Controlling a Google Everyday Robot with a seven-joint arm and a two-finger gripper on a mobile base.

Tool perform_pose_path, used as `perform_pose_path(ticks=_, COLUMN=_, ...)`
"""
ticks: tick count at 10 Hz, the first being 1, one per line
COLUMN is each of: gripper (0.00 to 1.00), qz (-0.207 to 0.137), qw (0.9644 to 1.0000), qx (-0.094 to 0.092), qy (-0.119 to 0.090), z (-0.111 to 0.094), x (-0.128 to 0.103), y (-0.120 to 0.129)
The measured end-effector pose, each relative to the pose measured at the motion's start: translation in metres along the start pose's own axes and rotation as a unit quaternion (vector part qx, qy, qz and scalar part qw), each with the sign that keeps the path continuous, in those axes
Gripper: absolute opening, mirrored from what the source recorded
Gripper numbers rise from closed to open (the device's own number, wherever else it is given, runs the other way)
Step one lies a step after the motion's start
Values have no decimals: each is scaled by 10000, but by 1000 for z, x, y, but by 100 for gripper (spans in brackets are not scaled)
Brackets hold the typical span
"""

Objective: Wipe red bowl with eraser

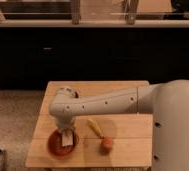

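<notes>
The red bowl sits on the wooden table near its front left corner. My gripper points down from the wrist into the bowl. It is shut on the eraser, a small whitish block with a darker face that hangs at the fingertips over the right half of the bowl's inside. I cannot tell whether the eraser touches the bowl. My arm reaches in from the right and hides the table's middle.
A yellow stick-like object and a small orange lump lie to the right of the bowl. A darker maroon bowl peeks out behind my wrist. A dark counter runs along behind the table.
</notes>
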State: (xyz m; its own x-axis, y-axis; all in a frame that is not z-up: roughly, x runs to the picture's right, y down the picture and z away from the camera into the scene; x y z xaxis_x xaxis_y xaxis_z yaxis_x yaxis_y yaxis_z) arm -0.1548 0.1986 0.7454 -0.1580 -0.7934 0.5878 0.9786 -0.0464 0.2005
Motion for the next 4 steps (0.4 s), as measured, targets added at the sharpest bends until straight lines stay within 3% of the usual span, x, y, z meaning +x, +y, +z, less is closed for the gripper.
perform_pose_path(ticks=2, gripper=0, qz=-224, qw=9996, qx=129, qy=-63, z=5, x=-2, y=-22)
perform_pose_path(ticks=4, gripper=0, qz=-340, qw=9992, qx=193, qy=-126, z=8, x=-9, y=-28)
